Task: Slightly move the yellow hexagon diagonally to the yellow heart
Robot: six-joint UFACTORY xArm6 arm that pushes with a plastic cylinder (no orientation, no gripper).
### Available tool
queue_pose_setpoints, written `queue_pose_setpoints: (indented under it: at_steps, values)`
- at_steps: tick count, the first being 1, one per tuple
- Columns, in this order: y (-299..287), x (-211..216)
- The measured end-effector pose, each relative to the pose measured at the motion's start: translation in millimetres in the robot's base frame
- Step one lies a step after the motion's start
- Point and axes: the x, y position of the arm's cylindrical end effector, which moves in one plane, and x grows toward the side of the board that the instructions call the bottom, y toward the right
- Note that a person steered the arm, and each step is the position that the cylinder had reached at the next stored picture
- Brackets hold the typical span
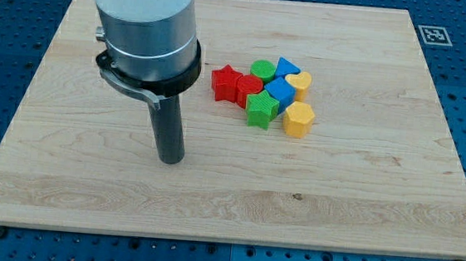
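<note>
Yellow hexagon: sits at the cluster's lower right edge on the tabletop, just below the yellow heart, beside the blue cube.
Neighbours: green star, green cylinder, blue triangle, two red blocks, all packed close.
Tip: rests well apart, to the view's left of the cluster.
Jaws: none fitted; a plain rod, holding nothing.
Risk: the heart lies close, so an overlong push would likely ram it; an approach through the cluster would scatter neighbours.
</note>
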Motion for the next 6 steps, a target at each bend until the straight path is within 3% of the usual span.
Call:
queue_pose_setpoints:
  at_steps: [1,2,4,6]
  values:
    - [11.9,-9.6]
    - [63.3,-18.7]
    - [157.6,-78.6]
    - [164.4,-85.9]
